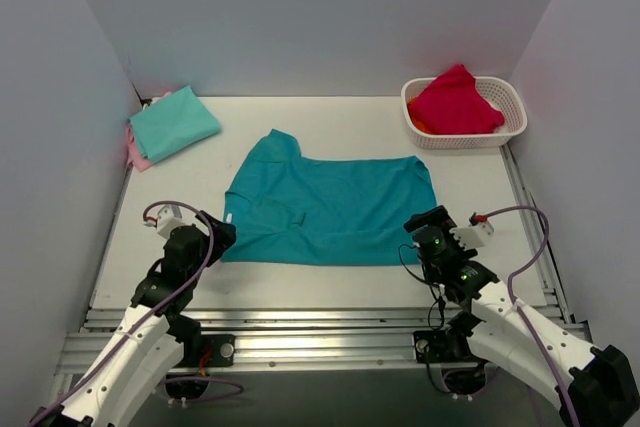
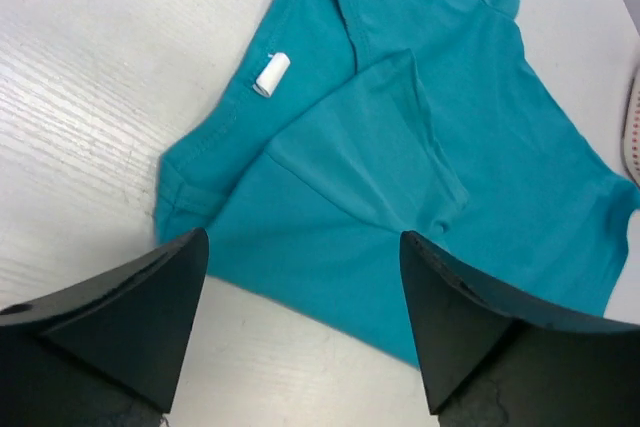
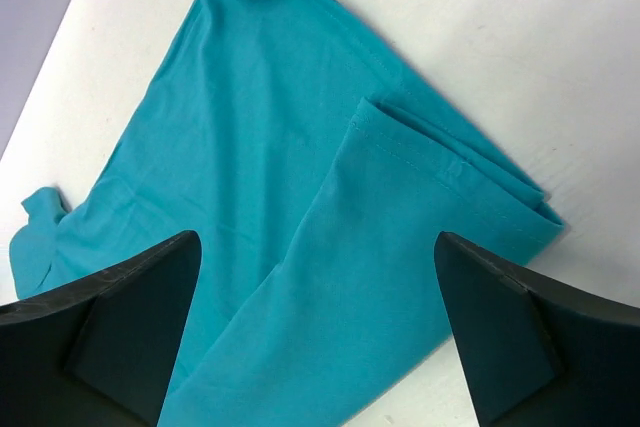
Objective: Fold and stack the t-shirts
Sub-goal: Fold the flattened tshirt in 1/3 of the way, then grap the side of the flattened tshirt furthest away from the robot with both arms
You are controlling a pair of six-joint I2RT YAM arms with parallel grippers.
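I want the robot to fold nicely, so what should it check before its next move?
1. Left gripper open, holding nothing: ok.
2. Right gripper open, holding nothing: ok.
3. Teal t-shirt fully on the table: ok.
4. Teal t-shirt folded up small: not ok, one sleeve sticks out.
5. Stack ready: ok, mint-green t-shirt lies folded on pink cloth.
6. Basket empty: not ok, red cloth inside.

nothing readable — the white neck label (image 2: pixel 271 74) on the teal t-shirt (image 2: pixel 480 147) looks blank.
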